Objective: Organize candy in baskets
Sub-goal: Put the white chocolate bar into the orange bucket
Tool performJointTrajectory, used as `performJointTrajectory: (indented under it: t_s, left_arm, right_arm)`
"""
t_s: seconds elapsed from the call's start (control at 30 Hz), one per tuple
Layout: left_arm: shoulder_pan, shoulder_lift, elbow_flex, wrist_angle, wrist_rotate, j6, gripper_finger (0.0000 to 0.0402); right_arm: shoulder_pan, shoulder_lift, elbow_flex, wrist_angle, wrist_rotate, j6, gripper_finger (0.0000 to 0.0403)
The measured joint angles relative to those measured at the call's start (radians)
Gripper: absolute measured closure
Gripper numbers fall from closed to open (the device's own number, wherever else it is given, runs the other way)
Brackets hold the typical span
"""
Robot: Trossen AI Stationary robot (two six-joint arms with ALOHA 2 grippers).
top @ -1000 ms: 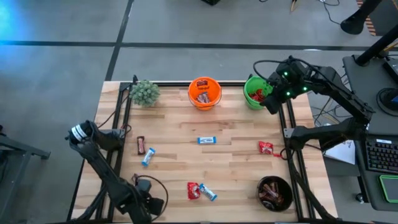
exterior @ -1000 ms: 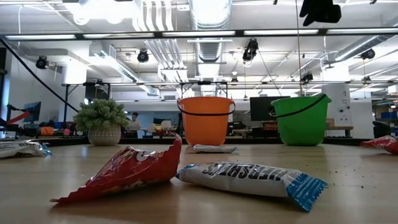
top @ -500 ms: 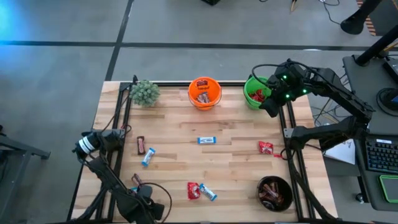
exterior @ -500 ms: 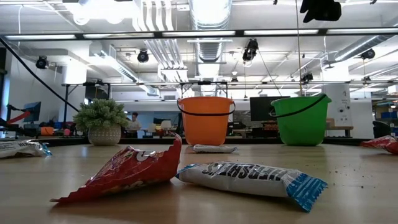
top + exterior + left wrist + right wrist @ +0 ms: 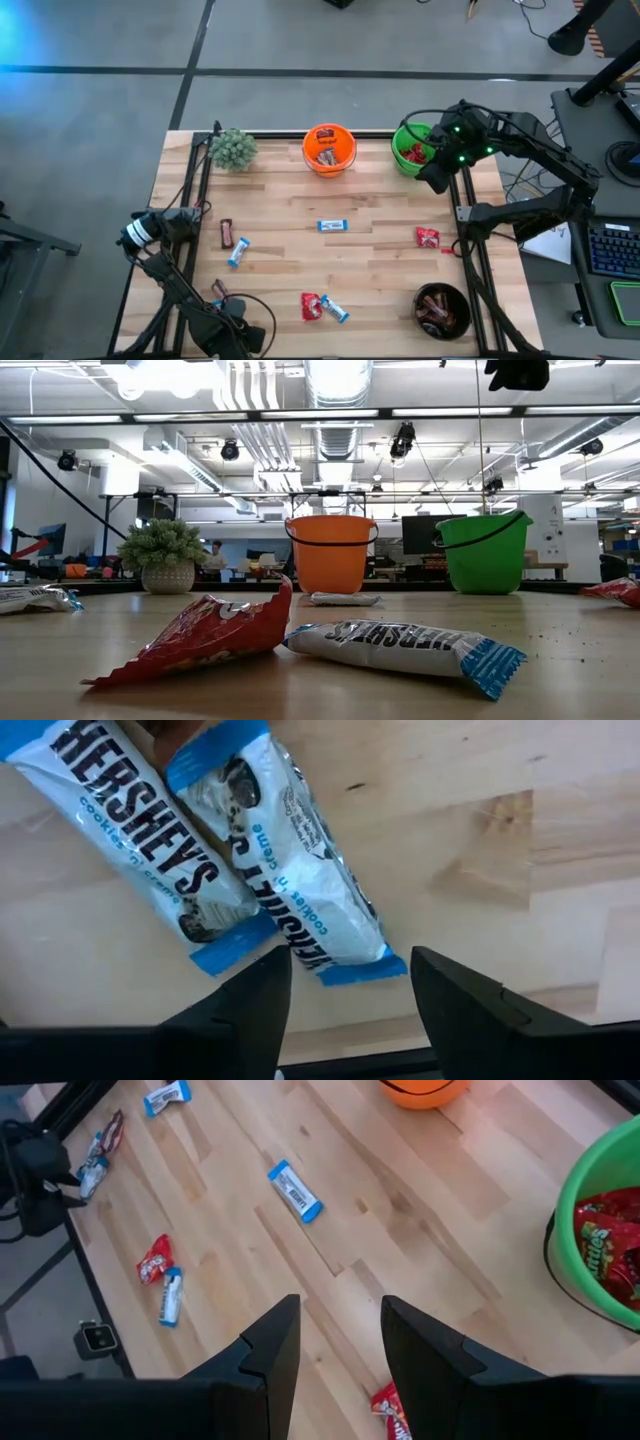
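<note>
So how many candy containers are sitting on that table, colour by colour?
Orange pail: 1
Green pail: 1
Black bowl: 1
Total: 3

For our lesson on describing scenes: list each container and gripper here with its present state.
orange pail: upright, candy inside.
green pail: upright, red candy inside.
black bowl: brown candy inside.
left gripper: open, empty, over two blue-and-white bars.
right gripper: open, empty, near the green pail.
</note>
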Motion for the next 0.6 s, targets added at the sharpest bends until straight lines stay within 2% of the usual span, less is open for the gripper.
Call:
performJointTrajectory:
  t_s: [0.27, 0.5, 0.6]
  left_arm:
    - [0.000, 0.004, -0.020, 0.033, 0.011, -0.030, 0.0273]
    - [0.001, 0.025, -0.034, 0.092, 0.017, -0.037, 0.0351]
    - [0.000, 0.024, -0.034, 0.099, 0.016, 0.006, 0.0386]
  right_arm:
    - [0.037, 0.000, 0.000, 0.004, 0.000, 0.016, 0.0271]
    - [0.067, 0.000, 0.000, 0.007, 0.000, 0.017, 0.0271]
    - [0.073, 0.000, 0.000, 0.007, 0.000, 0.017, 0.0271]
